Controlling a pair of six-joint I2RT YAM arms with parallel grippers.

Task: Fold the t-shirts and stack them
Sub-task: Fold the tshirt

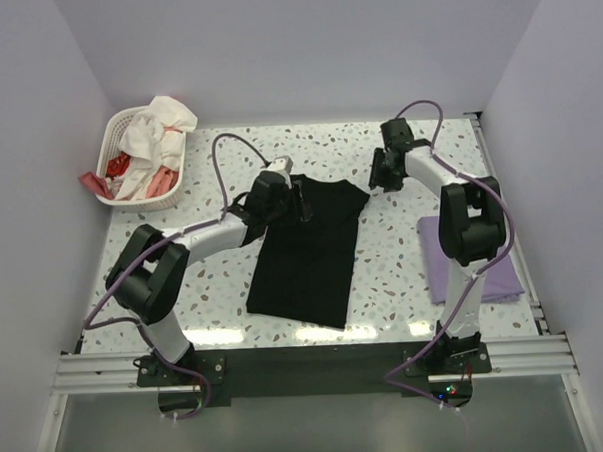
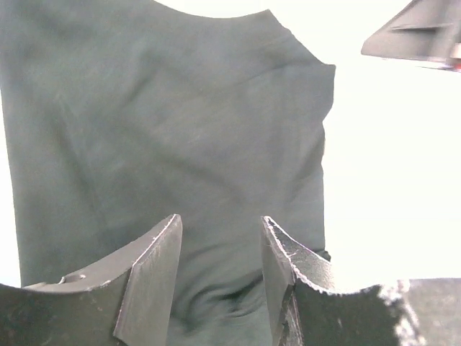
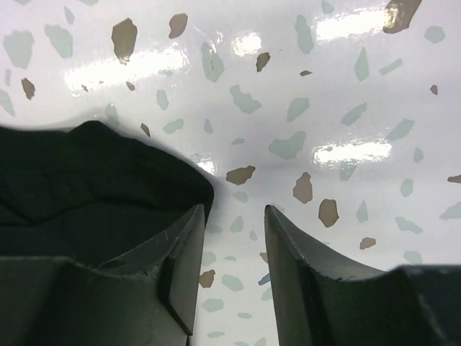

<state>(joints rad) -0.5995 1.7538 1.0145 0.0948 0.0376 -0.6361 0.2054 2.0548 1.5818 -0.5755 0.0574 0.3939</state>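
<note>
Jaws of both grippers stand apart, nothing between them.

- Left gripper (image 2: 220, 225): fingers spread over the black tee (image 2: 166, 130); the cloth shows through the gap, lying flat beneath, not pinched. From the top view this gripper (image 1: 298, 198) hangs over the tee's far-left shoulder area.
- Right gripper (image 3: 234, 215): bare terrazzo shows in the gap. A rounded corner of the black tee (image 3: 94, 180) lies just beside its left finger (image 3: 184, 259); contact cannot be told. Top view puts this gripper (image 1: 379, 173) just off the tee's far-right corner.
- Black tee (image 1: 308, 251): spread as a long dark panel at mid-table, between the two arms, near hem toward the bases.
- Lavender tee (image 1: 499, 277): folded to a small rectangle near the right edge, partly hidden behind the right arm, well apart from the black one.
- Table (image 1: 404, 272): white speckled top.
- White laundry basket (image 1: 110, 134): far-left corner, holding white and red cloth (image 1: 153, 142), well apart from both tees.
</note>
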